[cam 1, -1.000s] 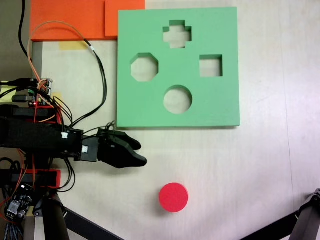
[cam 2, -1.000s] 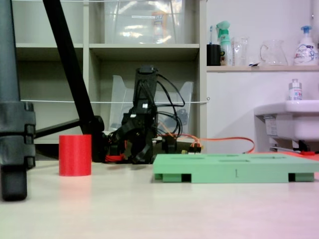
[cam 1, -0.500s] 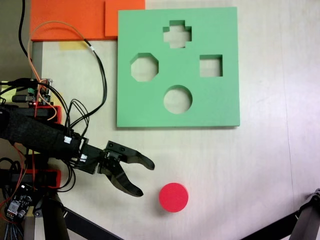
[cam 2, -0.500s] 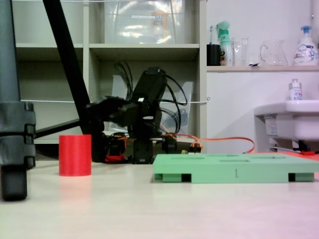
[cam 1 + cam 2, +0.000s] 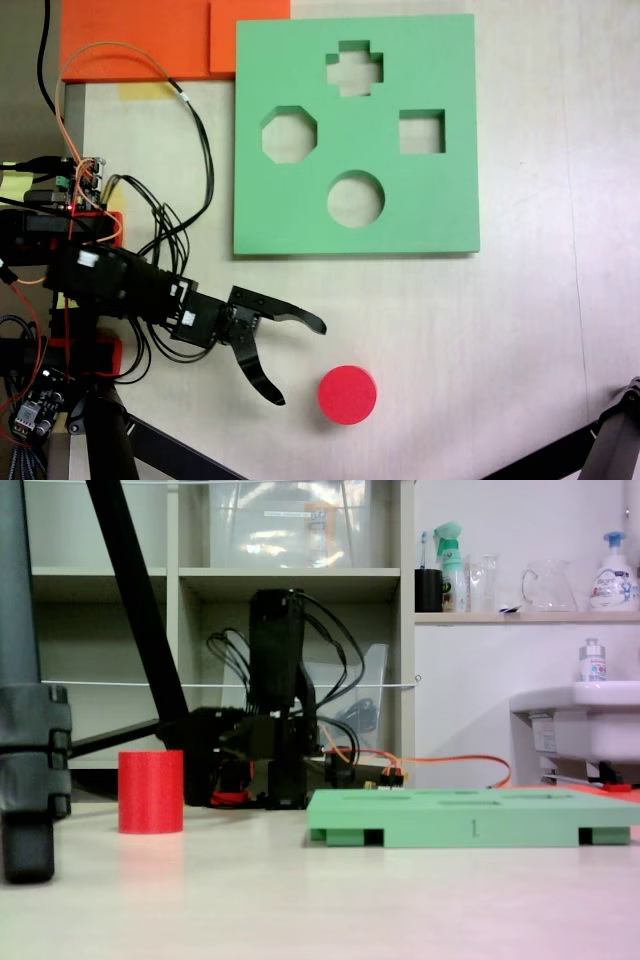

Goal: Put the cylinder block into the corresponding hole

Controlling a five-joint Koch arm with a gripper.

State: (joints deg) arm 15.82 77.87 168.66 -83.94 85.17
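The red cylinder block (image 5: 347, 394) stands upright on the pale table, below the green foam board (image 5: 440, 210); from the low side camera the cylinder block (image 5: 150, 791) stands left of the board (image 5: 470, 818). The round hole (image 5: 355, 198) is cut in the board's lower middle. My black gripper (image 5: 298, 363) is part open, its two curved fingers spread just left of the cylinder, not touching it. In the side view the arm (image 5: 272, 710) sits behind the cylinder, the fingers lost in dark clutter.
The board also has an octagonal cutout (image 5: 289, 135), a cross cutout (image 5: 354, 68) and a square cutout (image 5: 421, 131). Orange foam pieces (image 5: 150, 38) lie at the top left. Cables (image 5: 185, 150) loop left of the board. Black tripod legs (image 5: 150, 445) cross the bottom corners.
The gripper swung down from beside the board toward the cylinder and opened from nearly shut to part open. The cylinder and board have not moved.
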